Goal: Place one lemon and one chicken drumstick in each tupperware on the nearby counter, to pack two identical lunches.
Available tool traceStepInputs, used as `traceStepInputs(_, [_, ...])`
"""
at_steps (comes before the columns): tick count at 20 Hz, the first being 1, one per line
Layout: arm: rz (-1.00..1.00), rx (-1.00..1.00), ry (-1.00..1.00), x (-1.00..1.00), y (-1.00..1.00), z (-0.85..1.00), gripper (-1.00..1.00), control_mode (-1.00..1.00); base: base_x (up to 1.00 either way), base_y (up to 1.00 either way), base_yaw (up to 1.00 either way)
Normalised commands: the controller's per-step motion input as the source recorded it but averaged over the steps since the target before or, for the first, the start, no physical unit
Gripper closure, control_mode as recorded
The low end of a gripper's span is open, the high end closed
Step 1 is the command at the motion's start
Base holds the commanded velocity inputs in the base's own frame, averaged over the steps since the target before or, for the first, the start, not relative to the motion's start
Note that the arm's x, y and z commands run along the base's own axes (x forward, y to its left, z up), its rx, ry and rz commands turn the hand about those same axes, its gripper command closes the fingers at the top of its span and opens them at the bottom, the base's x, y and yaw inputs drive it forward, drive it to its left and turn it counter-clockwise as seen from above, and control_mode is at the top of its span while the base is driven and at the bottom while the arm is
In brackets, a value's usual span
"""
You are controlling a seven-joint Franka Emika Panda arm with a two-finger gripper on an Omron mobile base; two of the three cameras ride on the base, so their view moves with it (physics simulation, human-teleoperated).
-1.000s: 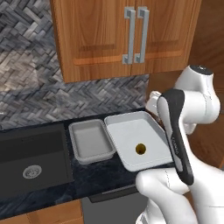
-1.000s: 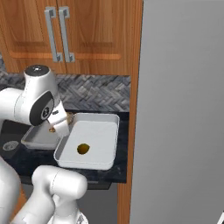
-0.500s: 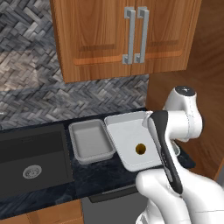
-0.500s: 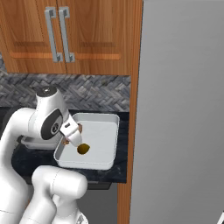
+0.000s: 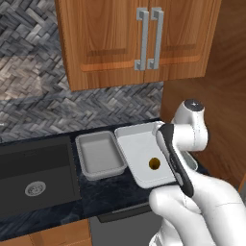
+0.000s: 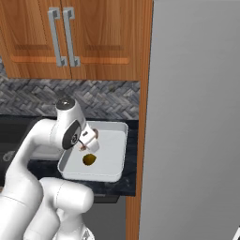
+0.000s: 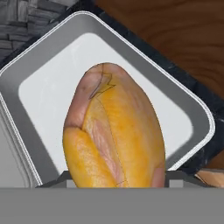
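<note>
The chicken drumstick (image 7: 114, 131) hangs in my gripper (image 6: 89, 143), clamped between the jaws and carried above the larger tupperware (image 5: 139, 149), the right one of two pale trays sitting side by side on the black counter (image 5: 96, 192). In the hand view the drumstick is golden yellow with a pinkish end and covers the middle of the tray's white floor, so I judge I hold it there in order to lower it straight into this tray. A small yellow-brown lemon (image 5: 154, 164) already lies on that tray's floor, towards its near side; in the right base view it sits just below the gripper. The smaller tupperware (image 5: 99, 154) to the left has nothing visible in it. A black sink basin (image 5: 33, 178) lies further left in the counter, wooden cabinets (image 5: 139, 38) hang above, and grey herringbone tiles (image 5: 38, 101) back the counter. Compared with a second ago, the arm has swung lower and rightwards: then the gripper hung higher up, and now it hangs over the larger tray, near the lemon. The trays and the lemon have not shifted.
</note>
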Motion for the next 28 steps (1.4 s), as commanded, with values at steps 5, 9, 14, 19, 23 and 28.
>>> traceStepInputs(5, [0.00, 0.00, 0.04, 0.91, -0.04, -0.36, 1.00, -1.00, 0.00, 0.00, 0.00])
traceStepInputs(9, [0.01, -0.03, 0.08, 0.56, 0.00, -0.75, 1.00, -1.00, 0.00, 0.00, 0.00])
traceStepInputs(14, [0.01, -0.05, 0.00, 0.40, 0.00, -0.62, 1.00, -1.00, 0.00, 0.00, 0.00])
traceStepInputs(19, [0.03, -0.03, 0.00, 0.17, 0.00, -0.40, -1.00, -1.00, 0.00, 0.00, 0.00])
traceStepInputs(23, [0.00, 0.00, 0.00, 0.00, 0.00, 0.00, -1.00, -1.00, 0.00, 0.00, 0.00])
traceStepInputs(28, [0.00, 0.00, -0.01, 0.00, 0.00, 0.04, -1.00, -1.00, 0.00, 0.00, 0.00])
